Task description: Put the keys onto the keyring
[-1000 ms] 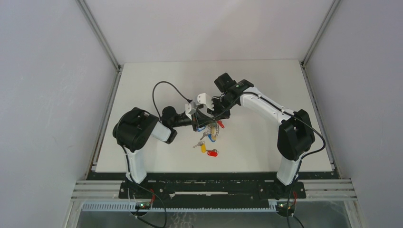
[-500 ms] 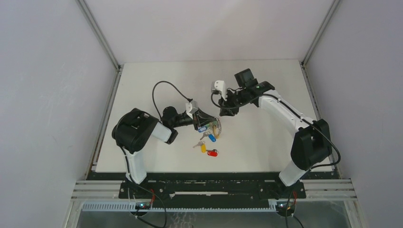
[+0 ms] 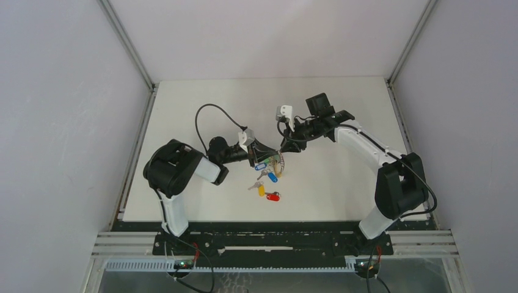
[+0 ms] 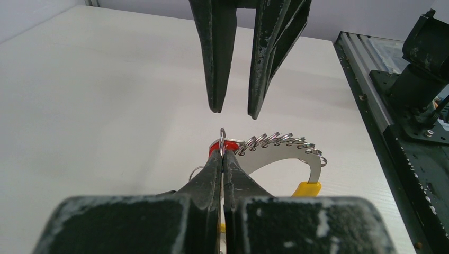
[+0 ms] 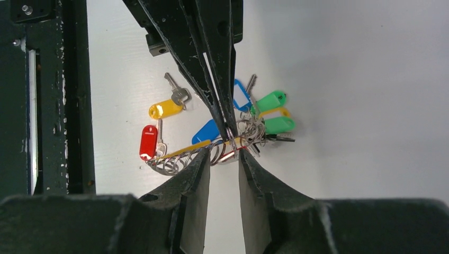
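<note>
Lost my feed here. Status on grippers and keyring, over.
Left gripper shut on the keyring. Right gripper open, empty, tips just short of it. Yellow-tagged key and red-tagged key loose on the table. Keyring between the grippers.

- White tubular left arm (image 3: 175,213) with bulky, rounded black joint housings.
- Thin black cable (image 3: 204,112) looping off its wrist.
- Matching white-and-black right arm (image 3: 360,140).
- Dark left gripper (image 4: 223,154) and dark right gripper (image 5: 222,153): long tapered black fingers, scuffed grey.
</note>
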Motion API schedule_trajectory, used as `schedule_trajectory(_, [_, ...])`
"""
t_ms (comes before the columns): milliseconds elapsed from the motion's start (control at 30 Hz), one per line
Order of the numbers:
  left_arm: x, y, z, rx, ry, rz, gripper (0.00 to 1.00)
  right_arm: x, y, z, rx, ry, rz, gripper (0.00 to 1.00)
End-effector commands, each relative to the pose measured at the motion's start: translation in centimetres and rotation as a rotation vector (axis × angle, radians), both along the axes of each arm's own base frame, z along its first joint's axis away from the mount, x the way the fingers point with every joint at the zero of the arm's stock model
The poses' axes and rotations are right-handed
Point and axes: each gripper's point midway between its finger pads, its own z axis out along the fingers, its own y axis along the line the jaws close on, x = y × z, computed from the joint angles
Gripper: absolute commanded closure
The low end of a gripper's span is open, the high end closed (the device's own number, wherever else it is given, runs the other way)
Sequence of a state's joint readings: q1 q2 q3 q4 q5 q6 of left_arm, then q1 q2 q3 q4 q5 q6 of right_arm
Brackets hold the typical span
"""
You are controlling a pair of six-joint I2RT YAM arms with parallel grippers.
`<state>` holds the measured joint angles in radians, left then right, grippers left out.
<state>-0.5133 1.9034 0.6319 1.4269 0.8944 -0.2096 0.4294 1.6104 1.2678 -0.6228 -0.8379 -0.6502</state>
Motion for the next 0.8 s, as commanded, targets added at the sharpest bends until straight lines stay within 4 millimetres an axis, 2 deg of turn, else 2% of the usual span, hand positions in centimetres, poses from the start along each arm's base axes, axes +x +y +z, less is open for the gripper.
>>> schedule_trajectory(0, [-0.4, 0.0, 3.0, -0.051, -0.087, -0.011, 1.00, 1.0, 1.0, 0.9, 0.063, -0.063, 0.046, 0.74])
schedule_trajectory(167, [-0.4, 0.0, 3.1, -0.052, -0.090, -0.013, 1.00, 1.4, 0.9, -0.3, 0.050, -0.059, 0.055, 0.75])
schedule_trajectory(333, [-0.4, -0.1, 3.2, -0.053, -0.088, -0.017, 1.00, 1.4, 0.9, -0.8, 0.057, -0.051, 0.073, 0.83])
schedule_trajectory(500, [-0.4, -0.1, 3.3, -0.055, -0.088, -0.016, 1.00, 1.3, 0.6, -0.8, 0.059, -0.052, 0.081, 1.00])
schedule_trajectory(767, [-0.1, 0.2, 3.7, -0.063, -0.090, 0.011, 1.00, 1.4, -0.9, -1.6, 0.017, -0.023, 0.050, 1.00])
